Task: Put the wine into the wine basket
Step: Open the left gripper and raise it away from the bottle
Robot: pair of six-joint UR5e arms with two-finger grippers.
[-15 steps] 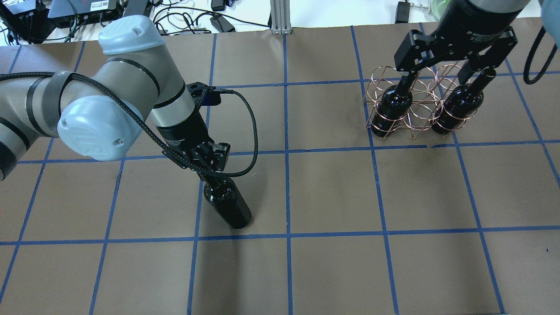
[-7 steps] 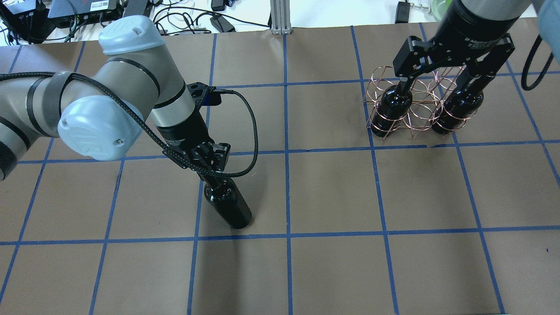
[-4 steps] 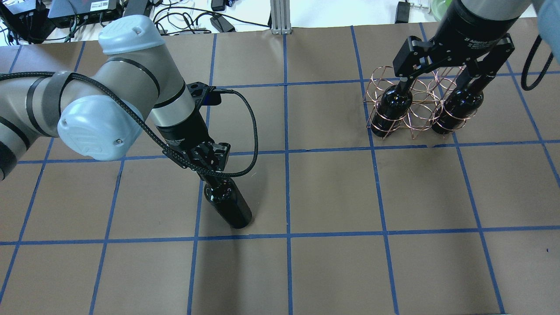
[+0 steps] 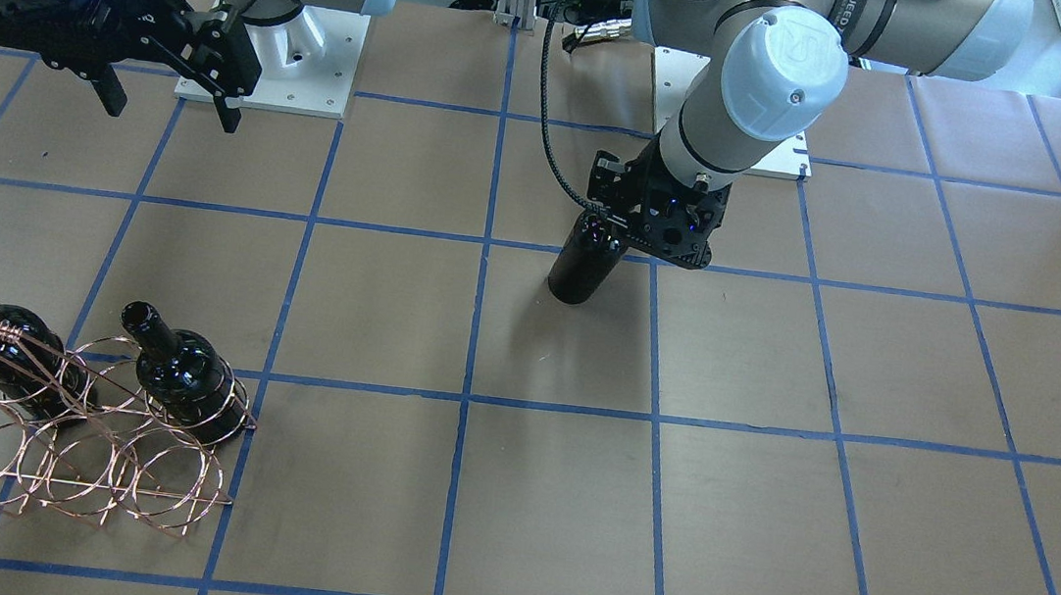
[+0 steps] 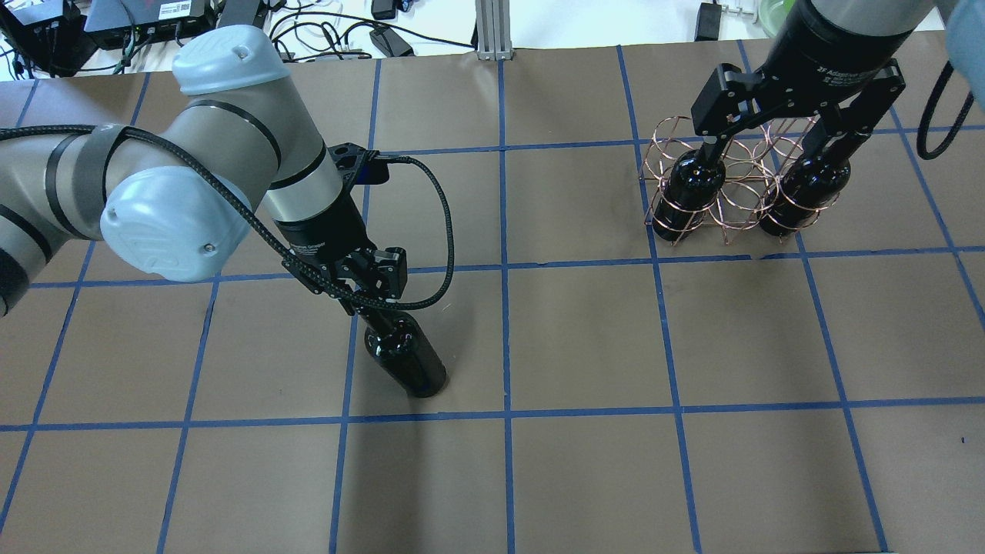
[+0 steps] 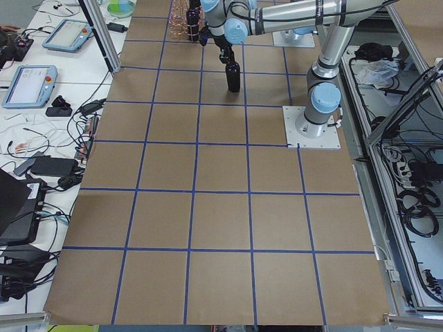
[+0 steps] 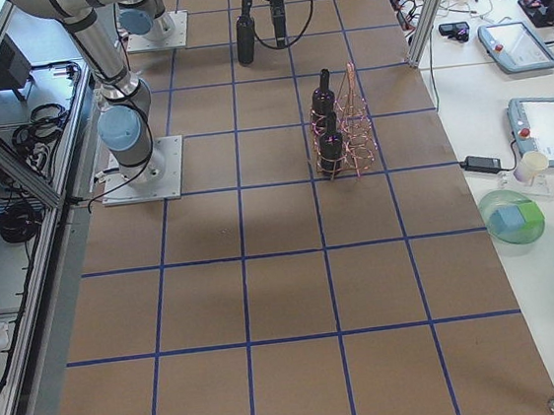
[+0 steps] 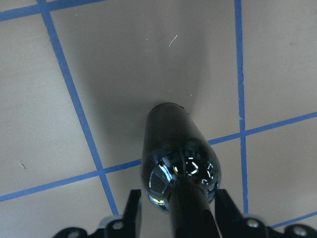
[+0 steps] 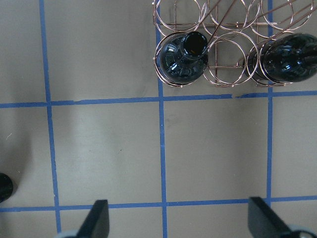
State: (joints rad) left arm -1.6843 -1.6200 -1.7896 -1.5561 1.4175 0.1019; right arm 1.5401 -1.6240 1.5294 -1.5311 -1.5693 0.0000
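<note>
My left gripper (image 5: 375, 302) is opening around the neck of an upright near-black wine bottle (image 5: 408, 362) left of the table's middle. The left wrist view shows a finger (image 8: 131, 208) on each side of the bottle's neck (image 8: 185, 218). I cannot tell whether its base touches the table. The copper wire wine basket (image 5: 739, 200) stands at the far right, with one wine bottle (image 5: 692, 185) in its left ring and one (image 5: 804, 188) in its right ring; the middle ring is empty. My right gripper (image 5: 777, 142) hangs open and empty above the basket (image 9: 223, 49).
The brown paper table (image 5: 585, 338) carries a blue tape grid. Cables and electronics (image 5: 154, 15) lie beyond the far edge. The two arm bases (image 4: 269, 63) are bolted at the robot's side of the table.
The bottle in my left gripper has shifted very slightly to the right. My right gripper moved a little over the basket about two seconds ago and has stayed still since.
</note>
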